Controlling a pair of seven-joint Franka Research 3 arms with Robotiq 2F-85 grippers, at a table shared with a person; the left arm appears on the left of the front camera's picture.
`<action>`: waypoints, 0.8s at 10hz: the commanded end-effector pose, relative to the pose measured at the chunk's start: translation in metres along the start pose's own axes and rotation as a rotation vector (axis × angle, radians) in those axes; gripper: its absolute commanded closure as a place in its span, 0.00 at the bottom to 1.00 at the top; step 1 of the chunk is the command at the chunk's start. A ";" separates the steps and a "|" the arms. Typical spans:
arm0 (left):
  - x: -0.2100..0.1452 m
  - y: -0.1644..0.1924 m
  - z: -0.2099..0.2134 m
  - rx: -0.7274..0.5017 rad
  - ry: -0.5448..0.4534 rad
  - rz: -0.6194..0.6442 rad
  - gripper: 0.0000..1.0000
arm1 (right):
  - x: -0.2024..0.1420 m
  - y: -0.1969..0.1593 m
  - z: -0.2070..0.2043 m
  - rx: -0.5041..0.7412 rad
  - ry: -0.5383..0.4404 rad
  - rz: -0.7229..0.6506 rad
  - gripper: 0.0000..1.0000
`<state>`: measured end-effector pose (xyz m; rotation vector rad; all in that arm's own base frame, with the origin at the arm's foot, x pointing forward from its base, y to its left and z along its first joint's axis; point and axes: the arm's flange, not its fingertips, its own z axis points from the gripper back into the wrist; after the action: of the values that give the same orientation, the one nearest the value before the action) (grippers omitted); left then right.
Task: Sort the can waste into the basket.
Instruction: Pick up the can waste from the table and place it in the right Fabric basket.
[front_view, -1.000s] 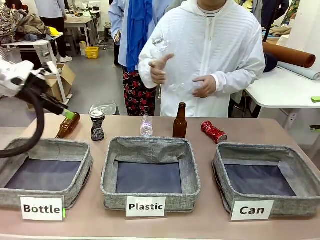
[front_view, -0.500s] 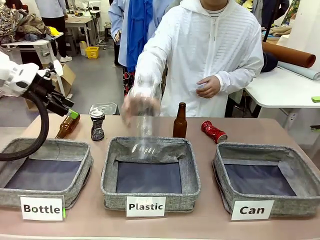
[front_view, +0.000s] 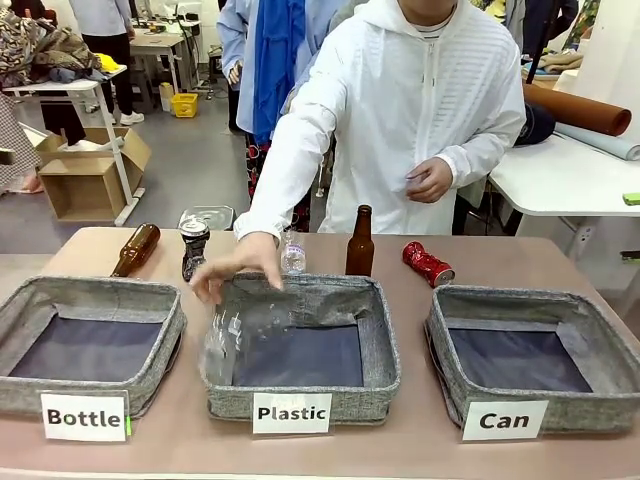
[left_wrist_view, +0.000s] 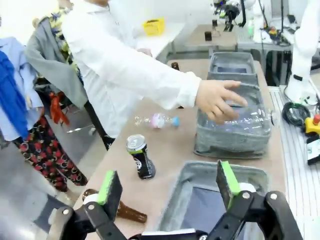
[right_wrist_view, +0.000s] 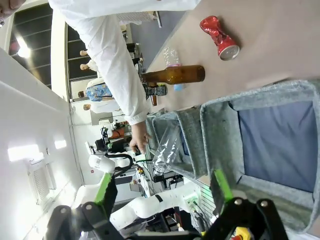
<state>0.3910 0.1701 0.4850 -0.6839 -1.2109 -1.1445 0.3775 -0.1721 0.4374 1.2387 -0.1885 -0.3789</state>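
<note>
A cluttered workroom is seen behind, with a cardboard box (front_view: 88, 172) on its grey floor. The tan table (front_view: 500, 255) is lined with three grey felt baskets (front_view: 335, 296). The basket labelled "Can" (front_view: 590, 410) (at the right end) is empty. The red can (front_view: 428, 264) is laid just behind it. The black can (front_view: 194, 250) is stood upright well to the left, beside a fallen brown bottle (front_view: 136, 250). The left gripper (left_wrist_view: 167, 181) and right gripper (right_wrist_view: 162, 186) are spread wide, nothing held.
</note>
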 end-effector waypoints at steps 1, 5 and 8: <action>-0.020 -0.016 -0.013 0.001 -0.027 -0.017 0.00 | 0.000 0.001 0.002 0.007 0.005 0.015 0.00; -0.016 -0.010 -0.042 -0.041 0.041 -0.010 0.00 | 0.000 0.001 0.002 0.007 0.005 0.015 0.00; -0.026 0.026 -0.130 -0.176 0.247 0.005 0.00 | 0.000 0.001 0.002 0.007 0.005 0.015 0.00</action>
<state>0.4386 0.0773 0.4354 -0.6756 -1.0162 -1.2679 0.3775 -0.1718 0.4376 1.2390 -0.1878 -0.3780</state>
